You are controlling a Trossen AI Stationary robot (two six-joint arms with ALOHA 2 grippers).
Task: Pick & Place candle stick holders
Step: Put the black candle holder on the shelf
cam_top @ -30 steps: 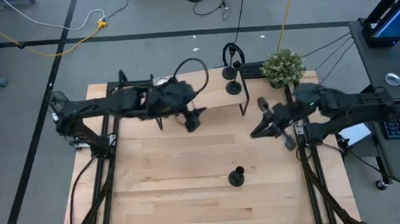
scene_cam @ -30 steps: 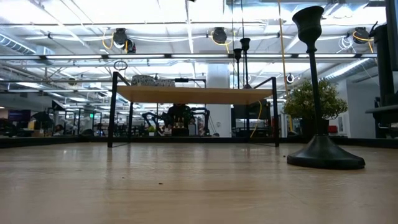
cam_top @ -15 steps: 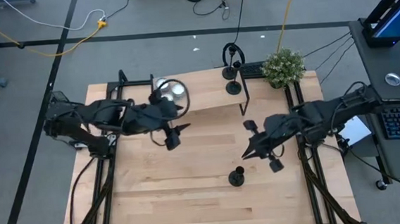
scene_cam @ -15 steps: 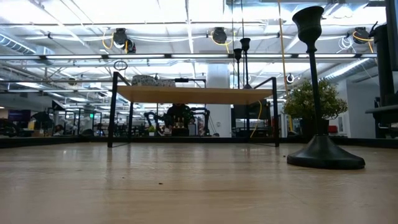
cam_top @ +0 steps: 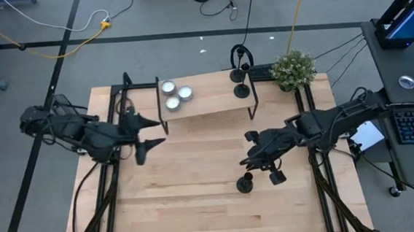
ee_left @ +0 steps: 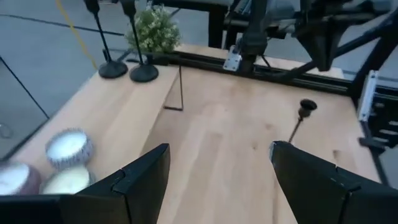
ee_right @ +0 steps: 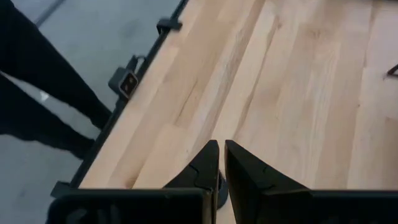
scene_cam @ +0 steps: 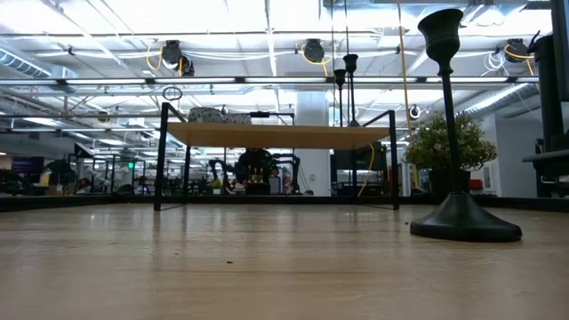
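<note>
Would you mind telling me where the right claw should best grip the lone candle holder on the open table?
Grip the thin upright stem of the candle holder, coming in level from the right claw side. The holder stands upright on a flat round base, so the stem is the only narrow part, I'd judge.

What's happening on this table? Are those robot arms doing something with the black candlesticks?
Two candle stick holders stand on the raised shelf beside three tealights. A third candle stick holder stands alone on the table. The right gripper, fingers close together, hangs near it but holds nothing. The left gripper is open and empty on the table's left side.
</note>
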